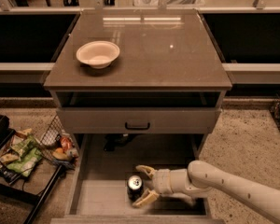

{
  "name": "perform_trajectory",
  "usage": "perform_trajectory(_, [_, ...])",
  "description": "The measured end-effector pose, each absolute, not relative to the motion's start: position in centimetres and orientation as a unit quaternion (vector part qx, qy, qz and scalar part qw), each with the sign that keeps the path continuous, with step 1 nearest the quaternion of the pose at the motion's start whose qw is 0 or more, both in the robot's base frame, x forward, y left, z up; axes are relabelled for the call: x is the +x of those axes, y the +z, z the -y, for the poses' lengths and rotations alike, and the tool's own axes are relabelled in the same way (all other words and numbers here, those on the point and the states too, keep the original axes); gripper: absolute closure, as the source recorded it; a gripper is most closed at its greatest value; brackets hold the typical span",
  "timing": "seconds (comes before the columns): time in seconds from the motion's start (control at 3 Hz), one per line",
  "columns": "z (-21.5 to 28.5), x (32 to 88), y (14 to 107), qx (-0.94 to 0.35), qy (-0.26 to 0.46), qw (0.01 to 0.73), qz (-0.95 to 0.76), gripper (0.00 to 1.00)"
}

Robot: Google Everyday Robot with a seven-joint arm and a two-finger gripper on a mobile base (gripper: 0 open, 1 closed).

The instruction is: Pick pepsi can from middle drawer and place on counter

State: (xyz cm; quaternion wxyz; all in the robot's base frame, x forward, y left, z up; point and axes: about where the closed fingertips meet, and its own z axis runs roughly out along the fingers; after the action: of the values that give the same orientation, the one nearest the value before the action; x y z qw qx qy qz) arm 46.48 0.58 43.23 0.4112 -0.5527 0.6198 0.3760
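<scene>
- The small dark blue pepsi can with the silver top (pixel 134 187) is standing upright between the two tan fingers of the gripper claw (pixel 139 186), on the pale grey floor of the pulled-out middle drawer (pixel 95 199).
- The gripper claw is holding its fingers wide apart around the can; I cannot tell if they are touching it.
- Nothing is being lifted yet, so I think squeezing, lifting and carrying are all left.
- The shiny grey-brown counter (pixel 149 55) is lying far above the gripper claw, with a round cream bowl (pixel 98 54) sitting up-left.

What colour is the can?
Can: dark blue-black, silver top; camera view. Gripper open around it in drawer.
</scene>
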Motion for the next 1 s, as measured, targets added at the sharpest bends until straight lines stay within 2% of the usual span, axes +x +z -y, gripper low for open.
perform_trajectory(0.33, [-2.8, 46.3, 43.4, -0.543, 0.402, 0.414, -0.609, 0.42])
perform_trajectory(0.67, [-1.9, 47.2, 47.8, -0.497, 0.433, 0.429, -0.617, 0.73])
perform_trajectory(1.0, [4.9, 46.1, 54.8, -0.455, 0.442, 0.429, -0.643, 0.96])
